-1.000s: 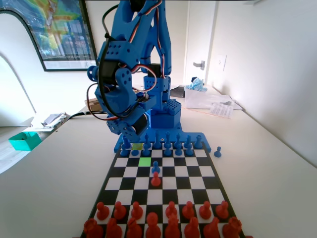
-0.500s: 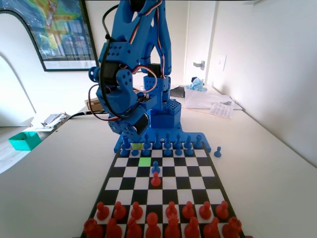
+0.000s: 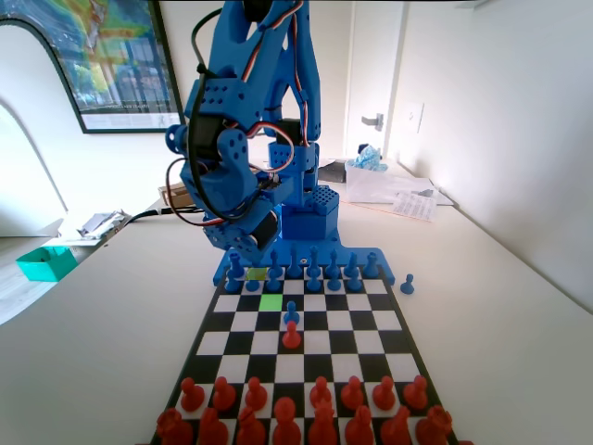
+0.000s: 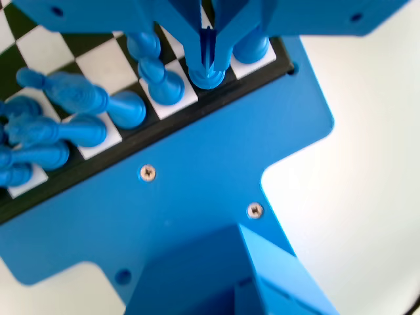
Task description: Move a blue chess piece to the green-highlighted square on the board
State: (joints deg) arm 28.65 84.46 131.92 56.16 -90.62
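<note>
I am hanging low at the far left corner of the board, right by its black border. In the fixed view, bare table is lying open on both sides of the board, and the middle ranks are mostly free squares.

In the wrist view my gripper is keeping its jaws shut right by the blue chess piece. Its flared base is showing just under my fingertips, over a dark square in the edge row. I cannot tell whether that base is touching the square.

The green-highlighted square is sitting nearer the camera than my gripper and a little to the right in the fixed view, with nothing standing on it. A duller yellow-green square is lying between us, just beside my jaws.

Other blue pieces are crowding the rows to the left of that piece in the wrist view, the closest almost touching it. One blue pawn is standing just beyond the green square's near right corner, with a red pawn right in front of it. A stray blue piece is standing off the board on the right. The red ranks are filling the near end.

Against a second ago, my wrist is sitting barely higher, and every other piece is standing where it was.
</note>
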